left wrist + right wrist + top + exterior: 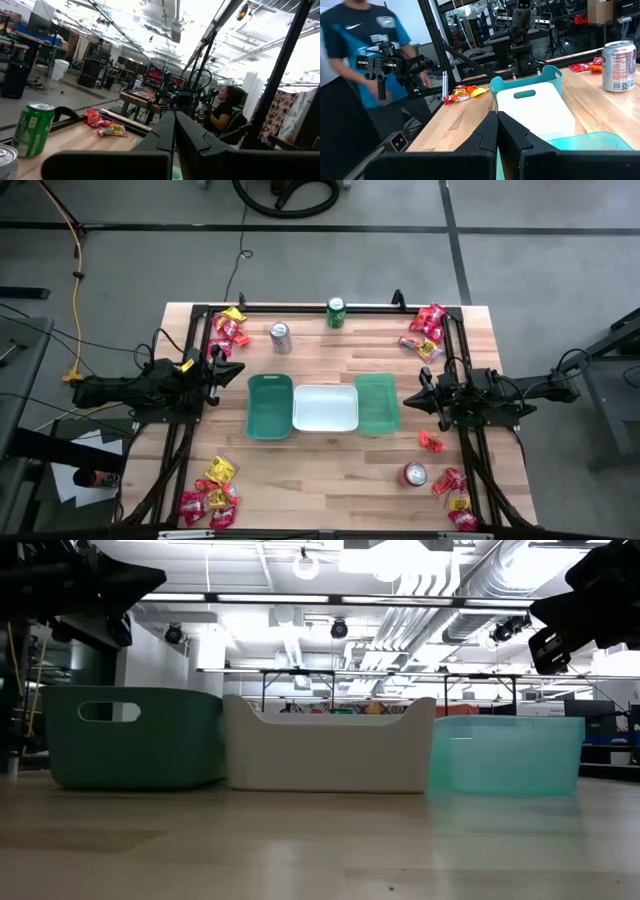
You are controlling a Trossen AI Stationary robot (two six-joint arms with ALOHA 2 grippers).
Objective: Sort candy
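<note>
Three bins in a row mid-counter, white bin central, presumably as sorting targets. Candy heaped toward all four counter corners, well apart from the white bin; none visible inside. Left tool and right tool flanking the row, fingers pressed together, holding nothing, likely waiting before the first pick.

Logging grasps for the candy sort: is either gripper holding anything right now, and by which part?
Nothing is held. The left gripper and right gripper both hang shut and empty beside the bins, away from the candy.
</note>
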